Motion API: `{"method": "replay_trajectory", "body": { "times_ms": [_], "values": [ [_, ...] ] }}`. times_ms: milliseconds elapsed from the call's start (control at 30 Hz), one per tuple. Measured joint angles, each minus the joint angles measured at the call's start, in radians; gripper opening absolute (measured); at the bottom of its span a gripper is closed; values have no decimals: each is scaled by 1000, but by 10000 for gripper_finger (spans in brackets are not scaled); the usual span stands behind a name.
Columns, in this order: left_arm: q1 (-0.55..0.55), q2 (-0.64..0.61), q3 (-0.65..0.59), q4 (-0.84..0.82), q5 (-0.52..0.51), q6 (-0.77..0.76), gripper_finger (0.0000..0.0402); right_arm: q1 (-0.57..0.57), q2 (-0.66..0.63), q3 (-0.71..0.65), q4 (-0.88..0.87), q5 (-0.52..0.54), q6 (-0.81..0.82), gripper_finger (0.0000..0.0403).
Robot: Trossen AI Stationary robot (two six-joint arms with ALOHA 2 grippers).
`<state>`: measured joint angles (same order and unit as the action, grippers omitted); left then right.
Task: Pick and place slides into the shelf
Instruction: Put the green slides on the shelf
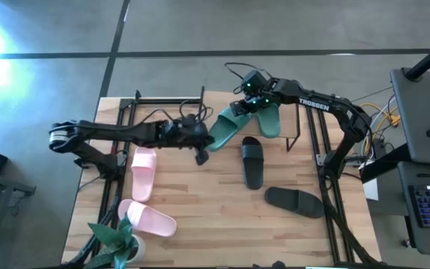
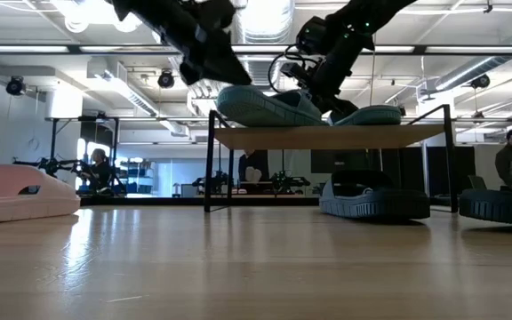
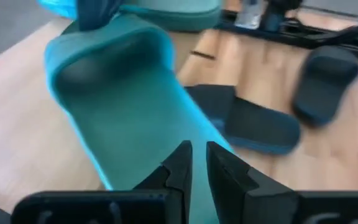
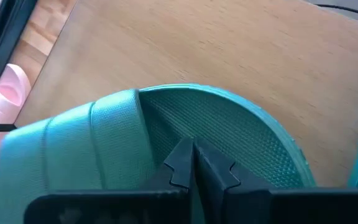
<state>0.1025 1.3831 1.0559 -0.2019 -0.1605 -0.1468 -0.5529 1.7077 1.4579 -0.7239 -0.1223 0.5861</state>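
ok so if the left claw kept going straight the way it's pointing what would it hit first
Most likely the green sandal right in front of the left claw. Its sole fills the wrist view just past the nearly closed fingertips. A black sandal lies farther on, though depth is hard to judge.

Hidden and cut off
Teal slide (image 4: 166,134) hides the right gripper's (image 4: 194,163) fingertips; the right-hand black slide (image 2: 505,206) runs past the low view's edge.
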Motion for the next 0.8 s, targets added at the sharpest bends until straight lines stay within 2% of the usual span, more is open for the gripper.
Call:
{"method": "replay_trajectory", "body": {
  "times_ms": [100,233,367,500,633,800],
  "values": [
    [-53,-38,0,-109,6,39,33,0,-1,-4,0,-1,-1,9],
    [-97,-52,-15,-249,-48,58,33,0,-1,-5,1,-2,0,9],
    [-98,-33,-32,-209,-90,83,33,0,-1,-5,2,-1,0,9],
    [-94,10,-35,-86,-160,130,33,-1,-2,-5,-2,3,0,9],
    [-76,66,-4,31,-148,189,33,0,-15,-7,-5,14,-4,8],
    [-69,158,41,62,-83,190,33,7,-70,-8,-4,6,-4,8]
  ]
}}
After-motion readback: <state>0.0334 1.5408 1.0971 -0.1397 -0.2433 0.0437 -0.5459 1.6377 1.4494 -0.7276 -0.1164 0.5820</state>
